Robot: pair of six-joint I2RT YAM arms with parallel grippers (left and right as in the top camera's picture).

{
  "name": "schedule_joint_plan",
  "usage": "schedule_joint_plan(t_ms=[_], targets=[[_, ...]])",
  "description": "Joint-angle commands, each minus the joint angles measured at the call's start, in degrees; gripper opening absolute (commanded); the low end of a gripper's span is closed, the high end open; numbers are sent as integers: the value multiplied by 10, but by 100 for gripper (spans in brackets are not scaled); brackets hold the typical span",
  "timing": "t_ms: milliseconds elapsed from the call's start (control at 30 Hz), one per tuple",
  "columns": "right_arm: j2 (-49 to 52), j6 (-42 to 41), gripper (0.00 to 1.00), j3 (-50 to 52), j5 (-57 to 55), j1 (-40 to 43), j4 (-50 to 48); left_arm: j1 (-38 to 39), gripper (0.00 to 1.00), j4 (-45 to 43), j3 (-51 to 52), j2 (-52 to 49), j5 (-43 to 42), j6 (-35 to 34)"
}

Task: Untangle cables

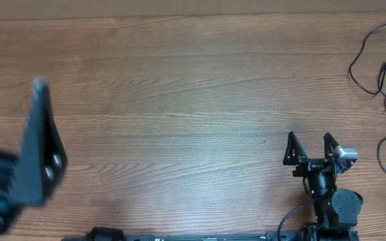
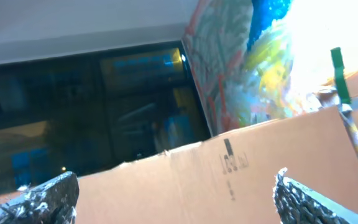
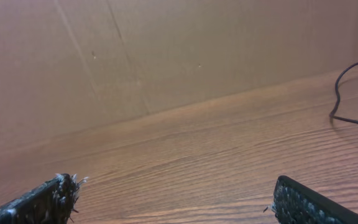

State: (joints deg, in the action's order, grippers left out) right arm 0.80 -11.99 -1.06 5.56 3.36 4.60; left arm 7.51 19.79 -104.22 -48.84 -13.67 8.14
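At near table edge, right side, I see right gripper [image 1: 310, 142] over wooden table [image 1: 179, 100], fingers spread wide, nothing between them. Left gripper [image 2: 176, 202] sits at left, blurred and close to overhead camera; its wrist view tilts upward, fingers likewise wide apart, empty. Cables [image 1: 383, 72] lie by right table edge, well apart from both grippers: thin black cords in loose loops, partly out of frame. I catch one loop at right margin of right wrist view. Farther back, cardboard wall [image 3: 197, 50]; dark window [image 2: 73, 112] above it.
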Motion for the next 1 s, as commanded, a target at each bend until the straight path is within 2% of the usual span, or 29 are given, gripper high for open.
schedule_joint_plan(t_ms=[0, 467, 667, 967], targets=[[-6, -2, 100, 6, -4, 3, -2, -7, 100, 3, 83, 64, -14, 11], [-6, -2, 100, 6, -4, 3, -2, -38, 100, -13, 446, 306, -14, 9], [-6, -2, 100, 6, -4, 3, -2, -38, 100, -128, 614, 387, -14, 9], [-6, -2, 100, 6, -4, 3, -2, -39, 100, -361, 851, 486, -36, 8]])
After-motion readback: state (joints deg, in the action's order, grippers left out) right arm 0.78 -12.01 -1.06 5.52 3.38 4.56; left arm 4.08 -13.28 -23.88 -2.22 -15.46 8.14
